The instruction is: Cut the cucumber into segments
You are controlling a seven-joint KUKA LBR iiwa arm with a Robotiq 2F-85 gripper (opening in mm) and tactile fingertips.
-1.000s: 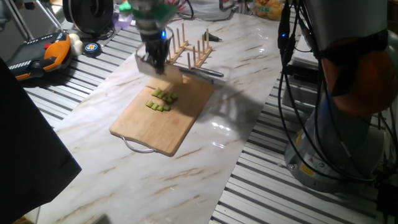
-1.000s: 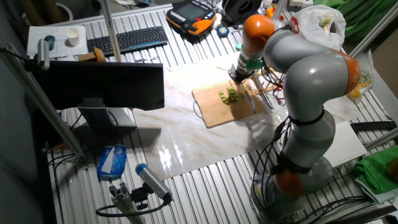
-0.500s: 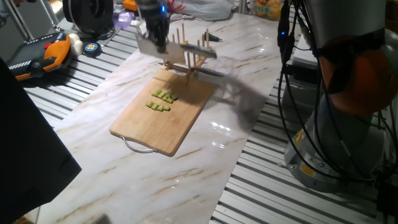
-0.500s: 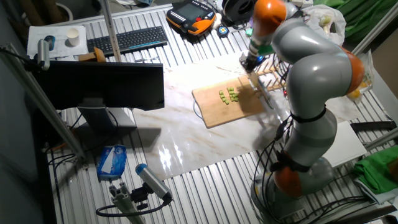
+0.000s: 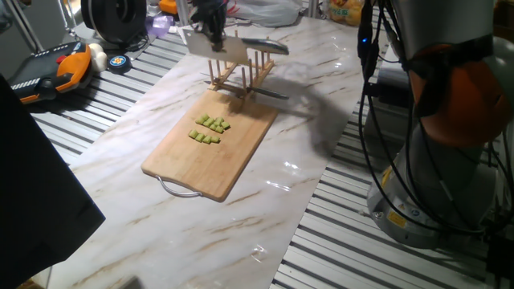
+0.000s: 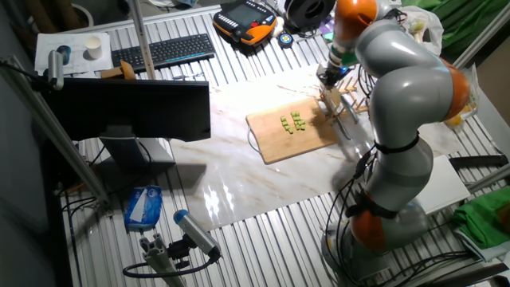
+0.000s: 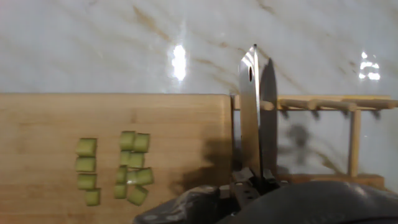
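Several short light green cucumber segments (image 5: 209, 130) lie in a small cluster on the wooden cutting board (image 5: 181, 170). They also show in the other fixed view (image 6: 293, 122) and in the hand view (image 7: 116, 169). No long cucumber sticks show. My gripper (image 5: 210, 20) is shut on a knife (image 5: 218, 46) and holds it high, above the wooden rack (image 5: 241, 74) behind the board. In the hand view the blade (image 7: 250, 112) points away from the gripper (image 7: 250, 184) and hangs over the rack's near end, just beside the board (image 7: 43, 121).
An orange teach pendant (image 5: 50, 72) and a black spool lie at the far left. A keyboard (image 6: 163, 49) and a monitor (image 6: 131, 112) stand left of the marble table. The arm's base (image 6: 382, 223) and cables stand at the right. The board has a metal handle (image 5: 173, 189).
My gripper has risen with the knife from just above the board's far end and moved back over the wooden rack. The segments have not moved.
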